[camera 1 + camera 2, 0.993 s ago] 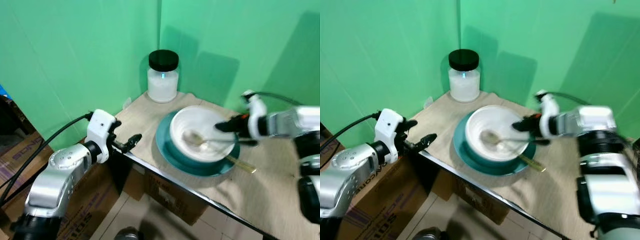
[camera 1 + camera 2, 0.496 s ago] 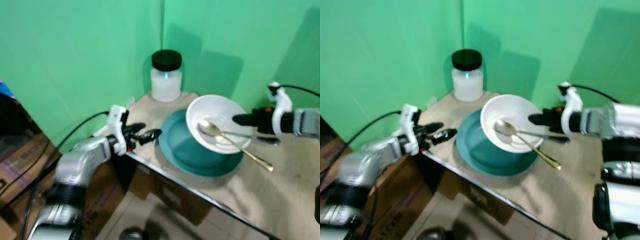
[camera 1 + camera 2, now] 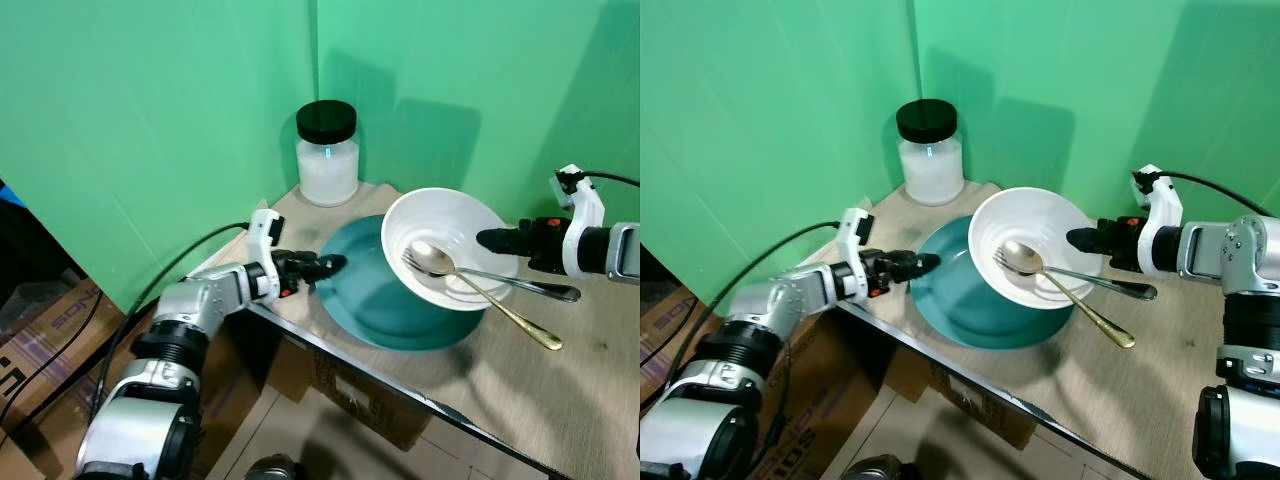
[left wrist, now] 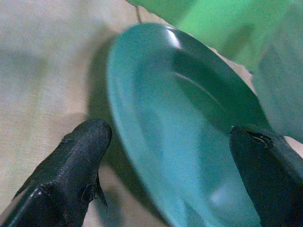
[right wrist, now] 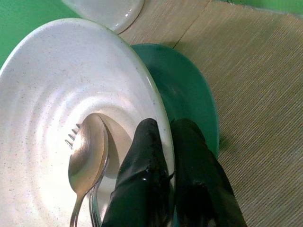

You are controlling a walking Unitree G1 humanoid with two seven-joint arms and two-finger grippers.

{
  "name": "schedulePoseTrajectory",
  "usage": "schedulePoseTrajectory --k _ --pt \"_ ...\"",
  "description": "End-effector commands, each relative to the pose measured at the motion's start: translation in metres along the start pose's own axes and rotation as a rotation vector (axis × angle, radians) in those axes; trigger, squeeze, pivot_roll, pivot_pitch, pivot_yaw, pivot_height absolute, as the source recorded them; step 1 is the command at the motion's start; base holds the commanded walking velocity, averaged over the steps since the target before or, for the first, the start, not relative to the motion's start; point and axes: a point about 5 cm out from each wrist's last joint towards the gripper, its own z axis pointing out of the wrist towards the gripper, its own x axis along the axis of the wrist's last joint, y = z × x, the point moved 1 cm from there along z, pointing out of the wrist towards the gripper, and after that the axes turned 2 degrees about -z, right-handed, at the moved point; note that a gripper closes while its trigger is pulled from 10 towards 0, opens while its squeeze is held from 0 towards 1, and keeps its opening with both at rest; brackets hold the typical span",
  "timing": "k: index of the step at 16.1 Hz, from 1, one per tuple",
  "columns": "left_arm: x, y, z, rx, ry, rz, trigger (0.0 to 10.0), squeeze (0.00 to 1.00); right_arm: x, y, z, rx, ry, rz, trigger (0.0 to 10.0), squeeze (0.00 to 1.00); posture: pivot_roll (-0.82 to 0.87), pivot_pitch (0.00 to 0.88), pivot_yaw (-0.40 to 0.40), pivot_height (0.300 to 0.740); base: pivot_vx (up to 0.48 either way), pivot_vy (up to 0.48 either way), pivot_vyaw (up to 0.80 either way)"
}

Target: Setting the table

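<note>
Bowl lifted off the plate, both hands working.

The right hand [image 5: 165,189] is clenched on the rim of the white bowl [image 3: 445,245], tilting it up at 3 o'clock so the spoon [image 3: 470,270] and fork [image 3: 1070,295] stay inside. The left hand [image 4: 165,165], fingers spread, straddles the teal plate [image 3: 375,300] at its 9 o'clock rim, likely to steady it on the bench [image 3: 570,400]. 1 second ago the bowl sat centred on the plate and the left hand hung off the bench edge.

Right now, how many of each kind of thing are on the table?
Plates: 1, teal plate
Bowls: 1, white bowl
Spoons: 1, spoon
Forks: 1, fork
Jars: 1, jar
Total: 5
</note>
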Motion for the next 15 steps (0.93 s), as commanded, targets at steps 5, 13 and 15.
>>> schedulePoseTrajectory --k 5,13,15 --pt "-0.016 0.001 0.015 0.006 -0.083 0.016 4.2 0.0 0.005 -0.009 -0.002 0.031 0.036 -0.018 0.0 0.0 -0.03 0.0 0.096 0.74 0.0 0.0 0.0" --pt "-0.01 -0.004 0.02 0.037 0.045 -0.068 0.0 0.0 0.006 -0.016 0.003 0.045 0.038 -0.032 0.0 0.0 -0.02 0.0 0.08 0.74 0.0 0.0 0.0" --pt "-0.009 -0.001 0.022 -0.007 0.036 -0.057 0.0 0.0 0.006 -0.017 0.003 0.045 0.037 -0.036 0.0 0.0 -0.03 0.0 0.079 0.74 0.0 0.0 0.0"
